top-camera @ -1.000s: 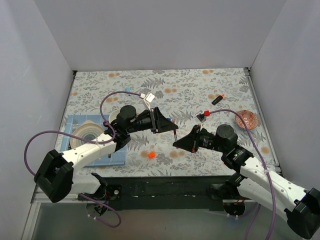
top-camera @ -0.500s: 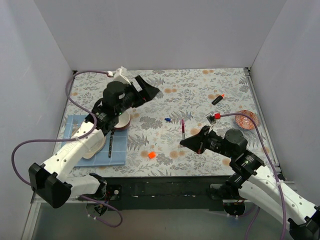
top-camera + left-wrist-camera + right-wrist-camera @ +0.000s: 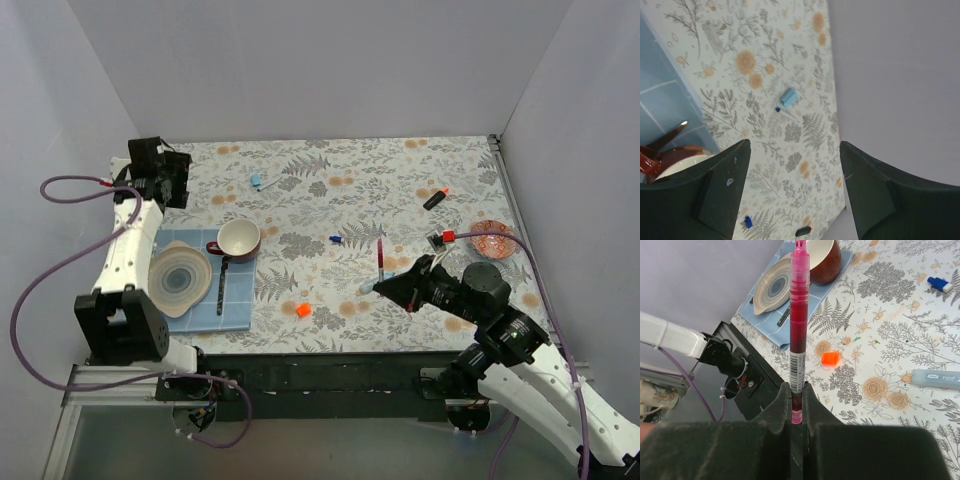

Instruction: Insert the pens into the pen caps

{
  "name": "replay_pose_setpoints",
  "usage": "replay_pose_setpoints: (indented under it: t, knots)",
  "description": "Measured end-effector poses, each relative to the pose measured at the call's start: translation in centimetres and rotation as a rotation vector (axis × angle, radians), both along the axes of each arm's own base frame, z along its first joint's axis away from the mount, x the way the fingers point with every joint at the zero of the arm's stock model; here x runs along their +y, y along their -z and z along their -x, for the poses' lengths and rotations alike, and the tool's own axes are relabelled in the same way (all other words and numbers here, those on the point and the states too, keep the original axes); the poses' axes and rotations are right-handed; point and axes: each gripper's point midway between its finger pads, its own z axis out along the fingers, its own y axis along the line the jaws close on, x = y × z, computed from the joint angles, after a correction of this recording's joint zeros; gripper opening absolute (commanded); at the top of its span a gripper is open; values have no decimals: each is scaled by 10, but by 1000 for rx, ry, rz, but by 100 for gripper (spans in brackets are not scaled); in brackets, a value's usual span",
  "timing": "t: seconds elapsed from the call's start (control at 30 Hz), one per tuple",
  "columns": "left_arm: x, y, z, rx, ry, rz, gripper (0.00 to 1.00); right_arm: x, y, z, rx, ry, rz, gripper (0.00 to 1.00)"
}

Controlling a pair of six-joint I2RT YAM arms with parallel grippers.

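Right fingers (image 3: pixel 776 412) are pinched tight on a pink pen (image 3: pixel 798 315), gripping one end. The barrel sticks straight out from between them, with a barcode label partway along. That's over the near-right part of the counter (image 3: pixel 400 170), close to the front edge. Left fingers (image 3: pixel 720 192) are spread wide with nothing between them, up in the far-left corner by the wall. The middle of the counter lies open.

The orange cap (image 3: pixel 303 310) sits near the front edge. The dark blue cap (image 3: pixel 336 239) is mid-counter, well apart from it. A light blue pen (image 3: pixel 937 379) lies flat near the right fingers. The black pen (image 3: pixel 434 199), orange-red at one end, rests far right.

On the left, a mug (image 3: pixel 238 240), plate (image 3: pixel 180 281) and dark cutlery piece (image 3: pixel 220 290) crowd a blue mat (image 3: pixel 235 312). A small bowl (image 3: pixel 495 243) hugs the right edge.
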Motion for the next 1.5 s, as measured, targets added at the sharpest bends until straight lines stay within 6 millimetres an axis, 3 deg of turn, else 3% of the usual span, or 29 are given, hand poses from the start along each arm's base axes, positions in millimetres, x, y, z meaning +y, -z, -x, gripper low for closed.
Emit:
replay_pose_setpoints:
  t: [0.13,0.3,0.47,0.7,0.97,1.23,1.37,1.5]
  knots:
    - [21,46,-30,168,-74,33,47,-6,-7,0,-27,20,0,1]
    - [37,113,-40,373,-117,73,43,-9,-3,-4,-19,48,16,1]
    - [48,148,-56,479,-142,80,44,-9,4,-6,0,58,37,1]
    - [55,178,-78,558,-151,85,43,-10,8,-11,7,84,52,1]
    - [52,223,-66,684,-149,101,42,-15,13,-17,13,124,73,1]
    - [51,233,-64,721,-147,109,41,-17,11,-16,8,132,67,1]
    - [50,234,-62,734,-149,112,34,-18,9,-16,5,134,63,1]
    - [50,235,-57,755,-152,114,17,-18,9,-15,2,134,60,1]
